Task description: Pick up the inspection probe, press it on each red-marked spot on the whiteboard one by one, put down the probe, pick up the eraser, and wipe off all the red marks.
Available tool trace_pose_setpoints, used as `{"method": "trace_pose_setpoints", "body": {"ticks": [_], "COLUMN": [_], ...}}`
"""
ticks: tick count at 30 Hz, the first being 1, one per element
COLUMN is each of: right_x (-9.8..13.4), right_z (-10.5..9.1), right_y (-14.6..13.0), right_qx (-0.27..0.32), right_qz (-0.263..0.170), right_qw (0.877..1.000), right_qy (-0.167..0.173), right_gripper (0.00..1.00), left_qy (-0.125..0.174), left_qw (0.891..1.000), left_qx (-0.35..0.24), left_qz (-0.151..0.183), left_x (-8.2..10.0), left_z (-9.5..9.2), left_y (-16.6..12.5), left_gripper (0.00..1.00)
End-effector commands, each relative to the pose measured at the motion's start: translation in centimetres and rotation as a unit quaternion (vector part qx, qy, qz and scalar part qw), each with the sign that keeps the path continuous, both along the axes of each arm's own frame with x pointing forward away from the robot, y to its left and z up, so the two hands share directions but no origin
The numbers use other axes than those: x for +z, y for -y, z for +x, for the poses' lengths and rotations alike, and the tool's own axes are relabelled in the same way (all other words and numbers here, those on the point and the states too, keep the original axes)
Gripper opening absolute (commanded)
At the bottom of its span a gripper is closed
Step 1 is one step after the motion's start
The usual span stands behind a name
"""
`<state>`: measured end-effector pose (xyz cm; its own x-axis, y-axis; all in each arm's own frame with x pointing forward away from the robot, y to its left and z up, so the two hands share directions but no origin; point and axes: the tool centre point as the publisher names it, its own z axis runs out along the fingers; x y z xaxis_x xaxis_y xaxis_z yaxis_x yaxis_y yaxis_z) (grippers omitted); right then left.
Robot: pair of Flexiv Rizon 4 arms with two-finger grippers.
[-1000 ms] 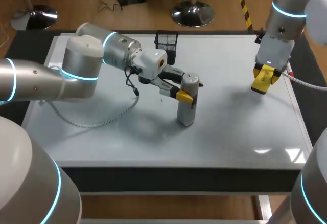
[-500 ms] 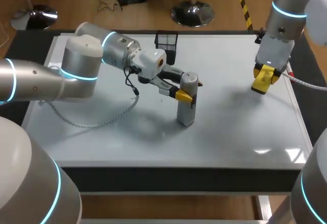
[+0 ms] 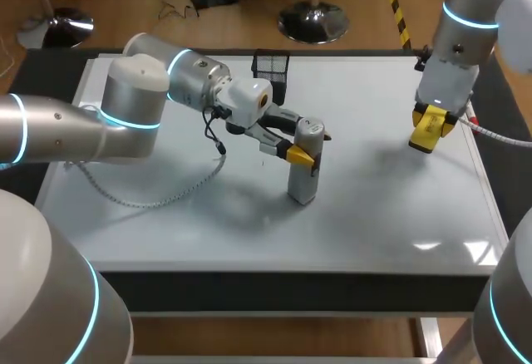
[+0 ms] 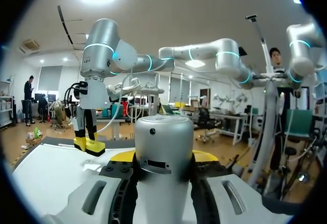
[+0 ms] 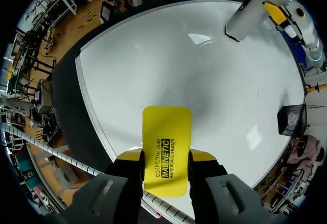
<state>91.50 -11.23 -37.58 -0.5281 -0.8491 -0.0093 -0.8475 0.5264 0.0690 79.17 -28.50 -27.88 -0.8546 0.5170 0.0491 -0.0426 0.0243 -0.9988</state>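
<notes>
The silver inspection probe [image 3: 304, 164] stands upright with its foot on the whiteboard [image 3: 249, 214] near the middle. My left gripper [image 3: 306, 148] is shut on its upper body; in the left wrist view the probe [image 4: 163, 168] fills the gap between the fingers. My right gripper [image 3: 429, 125] hangs above the board's right side, shut on the yellow eraser [image 3: 426, 131]. In the right wrist view the eraser [image 5: 166, 150] sticks out ahead of the fingers, above the whiteboard [image 5: 204, 81], with the probe [image 5: 248, 17] far off. I see no red marks on the board.
A black mesh holder [image 3: 270, 68] stands at the board's far edge, behind the left gripper. A thin grey cable [image 3: 150, 198] lies looped on the board's left part. A dark table border [image 3: 274, 285] surrounds the board.
</notes>
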Motion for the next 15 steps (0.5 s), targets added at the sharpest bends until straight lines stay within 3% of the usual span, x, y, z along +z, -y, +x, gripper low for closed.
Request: {"method": "trace_pose_setpoints", "body": {"ticks": [1, 11, 15], "right_x": [0.0, 0.0, 0.0], "right_z": [0.0, 0.0, 0.0], "right_y": [0.0, 0.0, 0.0], "right_qx": [0.001, 0.001, 0.001], "right_qz": [-0.001, -0.001, -0.001], "right_qw": [1.000, 1.000, 1.000], "right_qy": [0.000, 0.000, 0.000], "right_gripper": [0.00, 0.00, 0.00], "left_qy": [0.000, 0.005, 0.017], "left_qw": [1.000, 1.000, 1.000], "left_qx": [-0.002, -0.007, -0.017], "left_qz": [0.001, 0.003, 0.011], "left_x": [0.2, 0.6, 1.3], "left_z": [0.0, 0.0, 0.8], "left_y": [0.1, 0.0, -1.0], "left_gripper": [0.00, 0.00, 0.00]}}
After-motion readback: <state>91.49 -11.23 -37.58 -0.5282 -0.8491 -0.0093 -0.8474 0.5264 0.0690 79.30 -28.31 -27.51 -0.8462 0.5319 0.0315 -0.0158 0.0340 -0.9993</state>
